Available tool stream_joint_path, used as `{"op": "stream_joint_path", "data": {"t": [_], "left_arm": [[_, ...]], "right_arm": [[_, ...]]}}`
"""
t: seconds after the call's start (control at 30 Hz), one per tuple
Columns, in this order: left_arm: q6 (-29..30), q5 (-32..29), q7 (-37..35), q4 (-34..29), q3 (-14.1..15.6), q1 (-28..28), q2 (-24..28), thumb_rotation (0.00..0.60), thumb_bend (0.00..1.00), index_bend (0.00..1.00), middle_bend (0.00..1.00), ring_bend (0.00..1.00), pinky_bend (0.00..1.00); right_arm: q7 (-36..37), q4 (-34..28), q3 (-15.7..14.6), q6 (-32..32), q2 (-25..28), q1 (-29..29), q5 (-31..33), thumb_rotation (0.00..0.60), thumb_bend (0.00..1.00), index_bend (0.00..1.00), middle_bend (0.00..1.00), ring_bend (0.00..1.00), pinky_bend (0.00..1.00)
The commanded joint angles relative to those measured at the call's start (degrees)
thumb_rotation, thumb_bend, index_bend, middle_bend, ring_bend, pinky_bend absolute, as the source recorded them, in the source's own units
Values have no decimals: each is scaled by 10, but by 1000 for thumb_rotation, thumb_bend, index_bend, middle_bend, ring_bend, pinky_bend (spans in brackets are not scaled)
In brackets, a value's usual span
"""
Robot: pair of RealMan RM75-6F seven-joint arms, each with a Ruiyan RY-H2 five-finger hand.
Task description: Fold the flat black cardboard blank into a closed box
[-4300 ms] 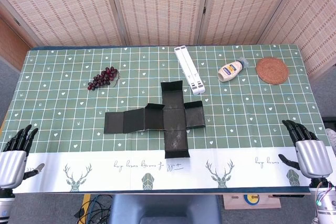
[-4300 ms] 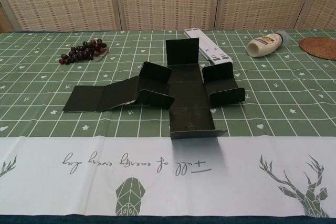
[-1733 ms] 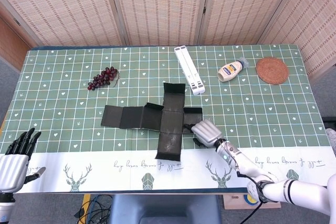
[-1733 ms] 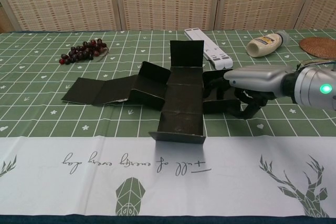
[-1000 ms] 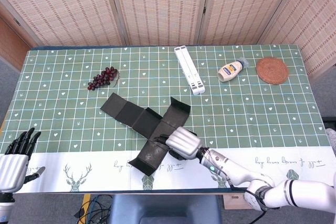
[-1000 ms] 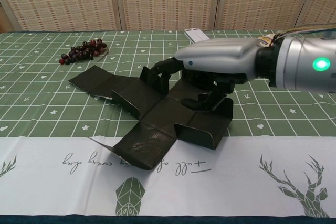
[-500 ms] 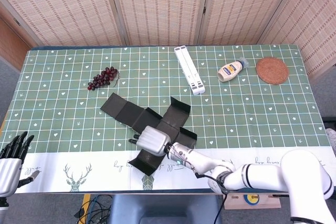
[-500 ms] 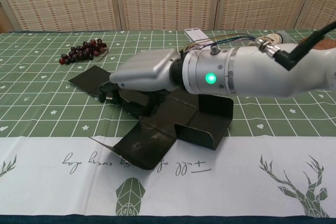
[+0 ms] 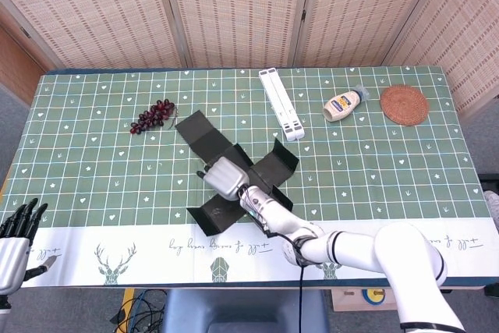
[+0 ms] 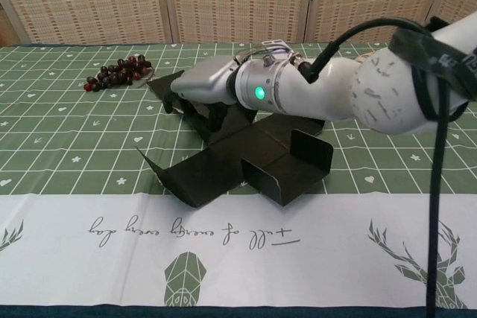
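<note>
Black cardboard blank [image 9: 238, 173] sprawled cross-shaped, flaps partly raised, just right of the grapes [image 9: 153, 115]. Right robot hand [image 9: 222, 176] atop its middle, fingers [image 10: 195, 115] curled down onto the cardboard; real grip cannot be told. Left robot hand [image 9: 15, 241] far left, fingers spread, holding nothing.

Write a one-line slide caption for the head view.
Right hand rests on the flat black cardboard blank, lying askew on the green grid-patterned tablecloth; left hand waits open.

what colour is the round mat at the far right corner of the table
The round mat is reddish brown with a woven look; it shows best in the head view.
</note>
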Motion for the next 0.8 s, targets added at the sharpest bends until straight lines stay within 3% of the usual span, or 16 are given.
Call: {"op": "stream_joint_path", "data": {"t": [0.03,0.2,0.43,0.6,0.8], "left_arm": [[-1,0,0,1,0,0,-1,600,99,2,0,44,156],[-3,-3,-5,5,-1,1,-2,600,99,2,0,44,156],[-4,3,-5,6,-1,-2,-5,600,99,2,0,44,156],[-6,11,2,-1,-1,-8,-7,600,99,2,0,44,156],[-14,18,14,-12,-2,-17,-10,600,99,2,0,44,156]], "right_arm": [[-3,18,20,24,-12,15,28,600,647,165,293,834,964],[64,-89,22,62,50,-29,-16,600,618,165,278,833,964],[113,-239,-46,117,188,-129,-83,600,623,165,293,834,965],[133,-282,-100,145,259,-187,-123,600,647,166,306,833,965],[197,-281,-135,160,288,-241,-154,600,662,165,311,833,966]]}}
